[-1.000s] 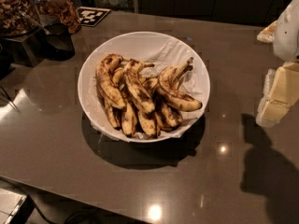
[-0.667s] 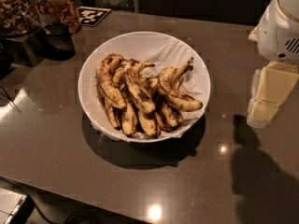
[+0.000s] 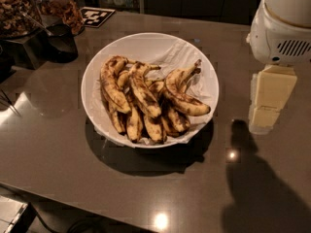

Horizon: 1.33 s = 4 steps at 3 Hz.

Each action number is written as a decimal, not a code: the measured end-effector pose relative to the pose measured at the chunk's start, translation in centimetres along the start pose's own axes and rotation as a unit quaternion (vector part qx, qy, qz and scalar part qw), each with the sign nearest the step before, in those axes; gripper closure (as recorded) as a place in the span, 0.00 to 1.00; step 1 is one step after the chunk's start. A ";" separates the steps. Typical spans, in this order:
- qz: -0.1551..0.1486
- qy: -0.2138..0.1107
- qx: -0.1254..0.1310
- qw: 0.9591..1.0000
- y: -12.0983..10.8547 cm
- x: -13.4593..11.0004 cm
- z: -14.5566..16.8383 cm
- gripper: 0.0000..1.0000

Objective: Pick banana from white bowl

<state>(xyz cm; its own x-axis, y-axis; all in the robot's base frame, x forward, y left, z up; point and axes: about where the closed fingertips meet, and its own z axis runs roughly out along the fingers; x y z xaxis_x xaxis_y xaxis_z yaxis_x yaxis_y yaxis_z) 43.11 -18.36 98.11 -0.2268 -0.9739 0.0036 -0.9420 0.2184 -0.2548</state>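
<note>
The white bowl (image 3: 127, 44) sits in the middle of the dark table, lined with crumpled white paper and holding several overripe bananas. The banana (image 3: 181, 98) is the long curved one on the bowl's right side; its dark stem points up and back and its cleaner yellow end lies near the right rim. The shorter, darker bananas lie to its left. My gripper (image 3: 268, 103) hangs from the white arm housing at the right, above the table and just right of the bowl's rim. It touches nothing.
Jars of nuts and snacks (image 3: 19, 6) and a dark container (image 3: 59, 42) stand at the back left. A black-and-white marker tag (image 3: 96, 16) lies behind the bowl. The table's front edge (image 3: 58, 200) runs along the lower left.
The arm and gripper have moved left into the picture, from the right edge towards the bowl. The bowl and bananas have not moved.
</note>
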 end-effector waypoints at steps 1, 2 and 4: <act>0.016 0.005 0.014 1.000 0.1 -1.5 -0.2 0.00; 0.027 0.026 0.036 0.999 0.8 -4.9 -0.7 0.00; 0.043 0.028 0.052 0.997 -0.1 -7.0 -1.1 0.00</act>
<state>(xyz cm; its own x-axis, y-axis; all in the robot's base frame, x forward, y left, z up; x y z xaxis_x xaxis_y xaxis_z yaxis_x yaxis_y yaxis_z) 44.47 -11.52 99.17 -0.3210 -0.9466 0.0302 -0.8888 0.2901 -0.3547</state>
